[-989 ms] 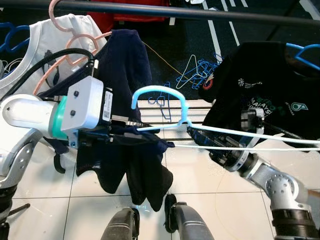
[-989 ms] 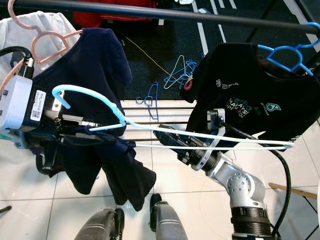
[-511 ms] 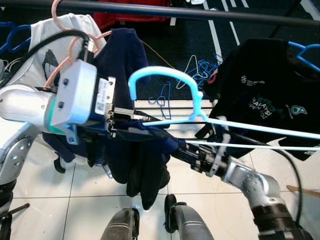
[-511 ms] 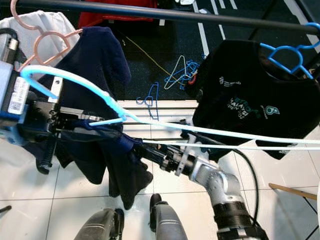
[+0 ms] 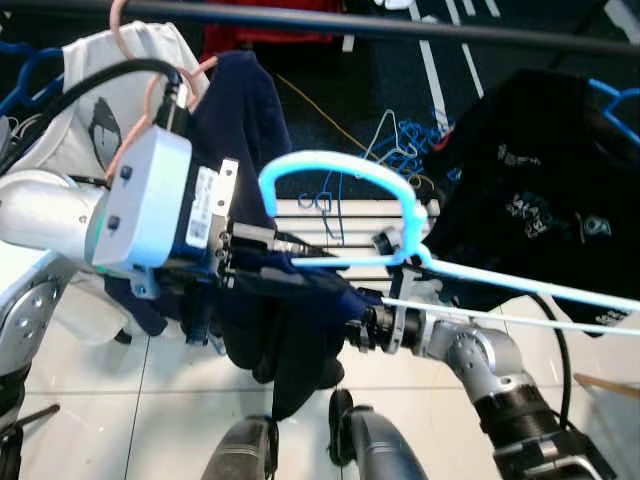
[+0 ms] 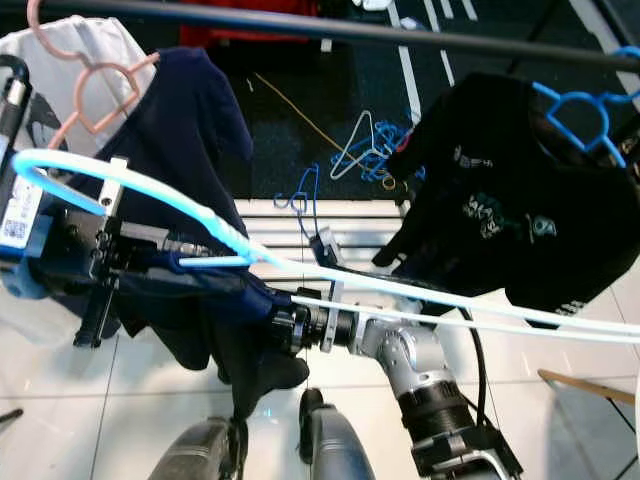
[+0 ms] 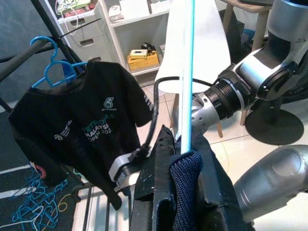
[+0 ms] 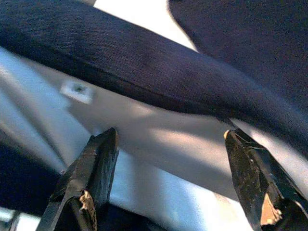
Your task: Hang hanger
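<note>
Clamped tight, the left gripper [image 7: 179,192] pinches the light-blue hanger [image 5: 330,175] together with a fold of the navy garment [image 5: 285,330]; its wrist view shows the blue bar and the knit cloth squeezed between the black fingers [image 7: 154,187]. From the head views the hanger sits below the black clothes rail [image 5: 400,25], its hook curving up in front of the silver left arm [image 5: 50,215], its long arms [image 6: 450,300] running off to the robot's right, not on the rail.

Under that bar the right gripper [image 8: 173,178] reaches in towards the navy cloth (its tips are lost in the fabric in the head views). Its wrist view shows what the eyes cannot: two black fingertips [image 8: 94,168] standing well apart, with dark navy fabric stretched across just beyond them.

On the rail hang a black printed T-shirt [image 6: 500,210] on a blue hanger [image 6: 585,115], a second navy garment [image 6: 190,130] and a white shirt [image 5: 95,80] on a pink hanger [image 6: 95,85]. Blue wire hangers [image 6: 370,150] lie tangled on the dark floor behind.
</note>
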You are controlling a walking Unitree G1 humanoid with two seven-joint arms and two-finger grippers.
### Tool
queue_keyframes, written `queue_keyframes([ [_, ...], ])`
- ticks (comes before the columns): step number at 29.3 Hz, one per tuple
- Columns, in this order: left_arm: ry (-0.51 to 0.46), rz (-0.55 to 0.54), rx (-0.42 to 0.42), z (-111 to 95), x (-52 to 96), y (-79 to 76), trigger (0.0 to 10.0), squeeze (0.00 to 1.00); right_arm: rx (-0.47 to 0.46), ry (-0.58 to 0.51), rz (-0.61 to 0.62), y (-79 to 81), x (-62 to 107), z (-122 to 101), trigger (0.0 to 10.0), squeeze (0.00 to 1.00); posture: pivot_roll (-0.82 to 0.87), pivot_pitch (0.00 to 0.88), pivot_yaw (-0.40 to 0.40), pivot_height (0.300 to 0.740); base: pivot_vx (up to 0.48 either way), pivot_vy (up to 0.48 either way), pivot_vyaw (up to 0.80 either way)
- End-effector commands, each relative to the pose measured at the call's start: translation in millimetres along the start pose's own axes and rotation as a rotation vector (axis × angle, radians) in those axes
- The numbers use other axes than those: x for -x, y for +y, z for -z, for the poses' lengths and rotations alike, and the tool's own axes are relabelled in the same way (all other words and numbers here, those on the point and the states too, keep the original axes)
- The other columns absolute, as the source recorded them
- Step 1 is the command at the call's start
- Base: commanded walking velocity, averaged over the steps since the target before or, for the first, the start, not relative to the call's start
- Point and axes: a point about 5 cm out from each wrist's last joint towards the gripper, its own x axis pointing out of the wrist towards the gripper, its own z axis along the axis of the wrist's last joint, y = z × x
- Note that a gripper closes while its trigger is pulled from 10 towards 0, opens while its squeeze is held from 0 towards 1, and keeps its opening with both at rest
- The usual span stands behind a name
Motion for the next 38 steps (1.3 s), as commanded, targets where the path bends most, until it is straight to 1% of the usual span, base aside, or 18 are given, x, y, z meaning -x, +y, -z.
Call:
queue_keyframes([
  [1, -0.004, 0.008, -0.016, -1.9, -2.3, -0.1, 10.0, 0.0, -0.016, 0.021, -0.027, 4.1, 2.4, 6.4, 10.0, 0.0, 0.04, 0.205, -0.002, 0.74, 0.0, 0.0, 0.0],
  [4, -0.005, 0.002, -0.017, -2.1, -2.6, 0.9, 10.0, 0.0, -0.006, 0.049, 0.015, -0.4, 7.5, 12.8, 10.0, 0.0, 0.03, 0.206, -0.001, 0.74, 0.0, 0.0, 0.0],
  [7, -0.011, 0.002, -0.019, -4.5, -2.7, 0.8, 10.0, 0.0, 0.018, 0.109, 0.118, -13.2, 16.3, 25.5, 10.0, 0.0, 0.04, 0.212, 0.0, 0.74, 0.0, 0.0, 0.0],
  [11, -0.011, 0.003, -0.02, -6.0, -2.2, 0.7, 10.0, 0.0, 0.023, 0.152, 0.138, -15.7, 19.2, 33.5, 10.0, 0.0, 0.04, 0.213, 0.001, 0.74, 0.0, 0.0, 0.0],
  [14, -0.011, 0.0, -0.025, -7.0, -1.6, 1.8, 10.0, 0.0, 0.048, 0.263, 0.146, -14.4, 21.4, 50.0, 10.0, 0.0, 0.04, 0.214, 0.001, 0.74, 0.0, 0.0, 0.0],
  [15, -0.013, -0.002, -0.029, -7.9, -1.7, 2.5, 10.0, 0.0, 0.065, 0.303, 0.189, -18.1, 22.4, 56.7, 10.0, 0.0, 0.04, 0.215, 0.001, 0.74, 0.0, 0.0, 0.0],
  [16, -0.013, -0.002, -0.029, -7.9, -1.7, 2.5, 10.0, 0.0, 0.065, 0.303, 0.189, -18.1, 22.4, 56.7, 10.0, 0.0, 0.04, 0.215, 0.001, 0.74, 0.0, 0.0, 0.0],
  [18, -0.015, -0.003, -0.032, -8.7, -1.7, 3.0, 10.0, 0.0, 0.081, 0.296, 0.284, -27.2, 24.5, 56.0, 10.0, 0.0, 0.04, 0.216, 0.0, 0.74, 0.0, 0.0, 0.0],
  [20, -0.015, -0.003, -0.033, -8.8, -1.7, 3.1, 10.0, 0.0, 0.086, 0.289, 0.318, -30.8, 25.6, 55.3, 10.0, 0.0, 0.04, 0.216, 0.0, 0.74, 0.0, 0.0, 0.0],
  [21, -0.015, -0.004, -0.034, -8.9, -1.7, 2.9, 10.0, 0.0, 0.112, 0.28, 0.365, -35.4, 27.6, 53.3, 10.0, 0.0, 0.04, 0.219, 0.0, 0.74, 0.0, 0.0, 0.0],
  [25, -0.015, -0.005, -0.034, -9.0, -1.7, 2.8, 10.0, 0.0, 0.121, 0.271, 0.406, -39.3, 29.5, 51.9, 10.0, 0.0, 0.04, 0.219, 0.0, 0.74, 0.0, 0.0, 0.0],
  [26, -0.019, -0.005, -0.034, -9.5, -1.9, 2.5, 10.0, 0.0, 0.144, 0.249, 0.535, -50.7, 35.4, 48.4, 10.0, 0.0, 0.04, 0.22, 0.0, 0.74, 0.0, 0.0, 0.0],
  [27, -0.019, -0.005, -0.034, -9.5, -1.9, 2.5, 10.0, 0.0, 0.144, 0.249, 0.535, -50.7, 35.4, 48.4, 10.0, 0.0, 0.04, 0.22, 0.0, 0.74, 0.0, 0.0, 0.0],
  [29, -0.021, -0.007, -0.035, -9.5, -2.2, 2.5, 10.0, 0.0, 0.176, 0.227, 0.644, -58.5, 40.7, 44.3, 10.0, 0.0, 0.04, 0.22, 0.0, 0.74, 0.0, 0.0, 0.0],
  [31, -0.021, -0.008, -0.034, -9.5, -2.2, 2.5, 10.0, 0.0, 0.188, 0.214, 0.676, -60.6, 43.6, 41.6, 10.0, 0.0, 0.04, 0.22, 0.0, 0.74, 0.0, 0.0, 0.0],
  [35, 0.004, -0.018, -0.035, -5.6, -1.3, 2.6, 10.0, 0.0, 0.23, 0.176, 0.853, -69.6, 62.9, 29.6, 10.0, 0.0, 0.03, 0.224, 0.0, 0.74, 0.0, 0.0, 0.0],
  [37, 0.011, -0.02, -0.035, -4.5, -0.8, 2.7, 10.0, 0.0, 0.239, 0.166, 0.881, -71.3, 66.2, 27.3, 10.0, 0.0, 0.03, 0.224, 0.0, 0.74, 0.0, 0.0, 0.0],
  [38, 0.032, -0.024, -0.033, -1.4, 0.5, 2.3, 10.0, 0.0, 0.251, 0.144, 0.923, -72.9, 72.5, 22.3, 10.0, 0.0, 0.03, 0.224, 0.001, 0.74, 0.0, 0.0, 0.0],
])
